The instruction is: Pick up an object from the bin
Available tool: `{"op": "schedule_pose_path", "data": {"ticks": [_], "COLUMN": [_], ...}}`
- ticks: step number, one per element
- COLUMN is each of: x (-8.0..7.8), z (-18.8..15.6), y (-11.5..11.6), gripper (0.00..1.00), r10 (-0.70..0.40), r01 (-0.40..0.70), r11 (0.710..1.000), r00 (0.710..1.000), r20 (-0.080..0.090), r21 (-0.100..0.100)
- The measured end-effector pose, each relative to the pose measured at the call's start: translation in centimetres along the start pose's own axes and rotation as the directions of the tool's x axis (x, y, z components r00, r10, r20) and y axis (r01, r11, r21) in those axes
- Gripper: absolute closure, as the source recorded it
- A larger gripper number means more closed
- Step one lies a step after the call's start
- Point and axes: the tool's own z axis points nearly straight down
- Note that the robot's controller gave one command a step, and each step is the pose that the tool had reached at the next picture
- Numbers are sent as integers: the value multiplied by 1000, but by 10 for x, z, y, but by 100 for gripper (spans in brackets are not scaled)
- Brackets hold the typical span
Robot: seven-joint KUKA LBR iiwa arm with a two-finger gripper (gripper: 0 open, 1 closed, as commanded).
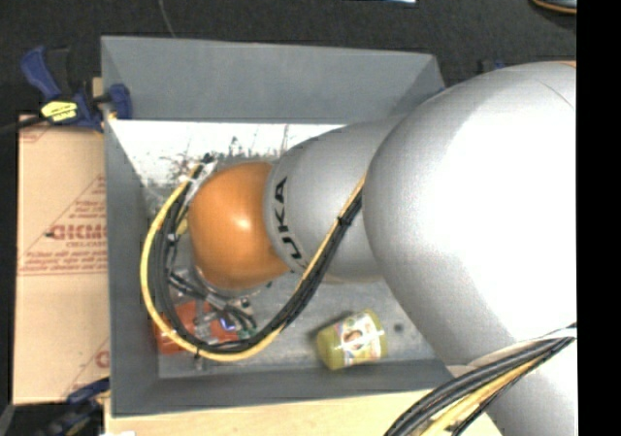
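Orange-red thing (163, 339), perhaps a flat block, lies in the bin's (126, 259) lower left corner, just beside the gripper (209, 322); released or clenched, I cannot tell. Along the lower edge lies a yellow-green jar (351, 340).

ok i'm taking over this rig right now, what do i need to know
Gripper: low in the lower-left corner of the bin, beneath the orange wrist cover; open or shut cannot be told.
Things: a red-orange thing, partly hidden, lies right by the gripper at the left wall. A yellow-green bottle lies on its side by the bottom wall, apart from the gripper.
Done: arm is down in the bin.
Left: nothing seen held; grasp and lift.
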Motion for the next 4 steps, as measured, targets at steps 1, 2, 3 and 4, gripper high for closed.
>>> {"op": "schedule_pose_path", "data": {"ticks": [1,2,3,4], "x": [0,3,12,3], "z": [-61,1,5,1], "y": [14,3,-14,1], "gripper": [0,0,0,100], "r10": [-35,-11,-53,-19], "r01": [35,11,53,19], "r11": [999,1000,999,1000], "r00": [999,1000,999,1000], "r20": [2,-9,8,-4], "r21": [0,0,-2,-3]}}
